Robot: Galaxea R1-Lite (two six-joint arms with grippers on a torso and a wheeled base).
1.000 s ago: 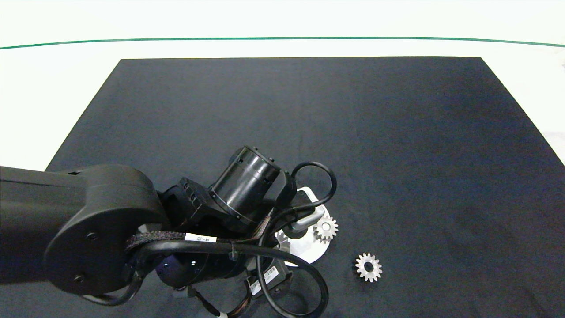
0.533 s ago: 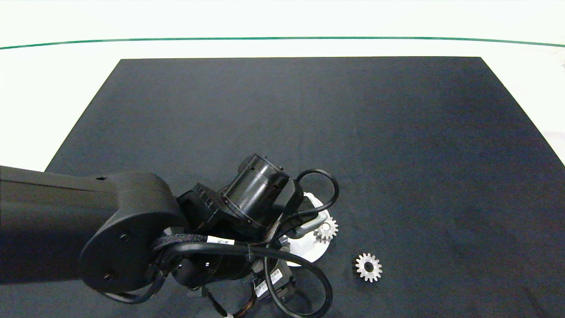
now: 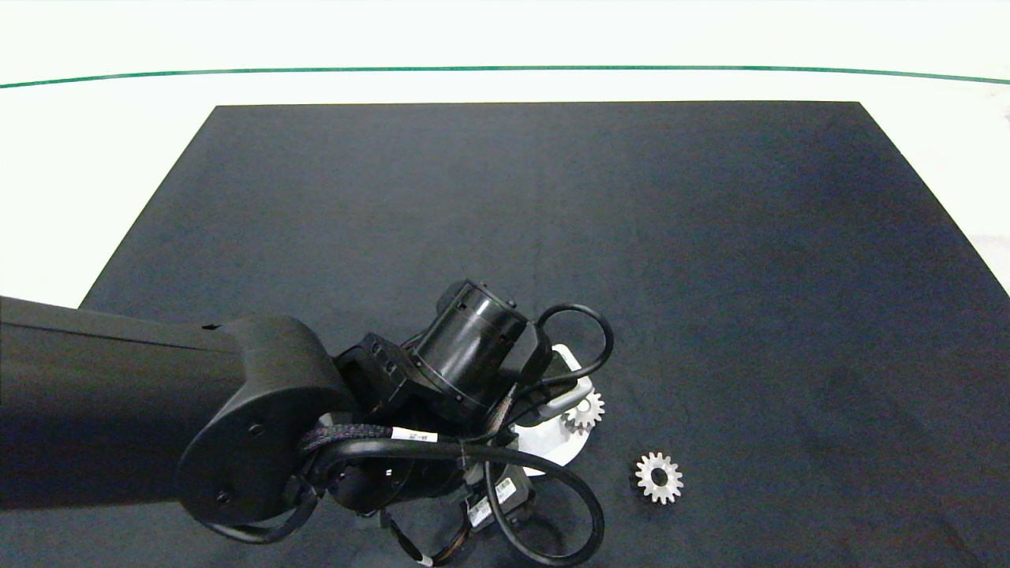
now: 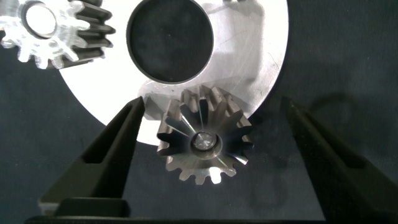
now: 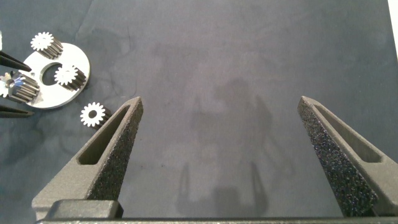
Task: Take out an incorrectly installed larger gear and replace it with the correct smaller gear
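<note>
In the head view, the left arm is reaching in from the lower left of the frame, its wrist bent down over the round silver plate (image 3: 552, 454) low in the middle of the dark worktop (image 3: 710, 276); the smaller gear (image 3: 659, 477) is lying flat to the plate's lower right, apart from it. In the left wrist view, the left claw (image 4: 211, 140) is standing wide, straddling the larger gear (image 4: 204, 142) at the plate's edge, neither finger touching it. In the right wrist view, the right claw (image 5: 217, 124) is hanging wide over bare worktop, the plate lying far off at the upper left.
</note>
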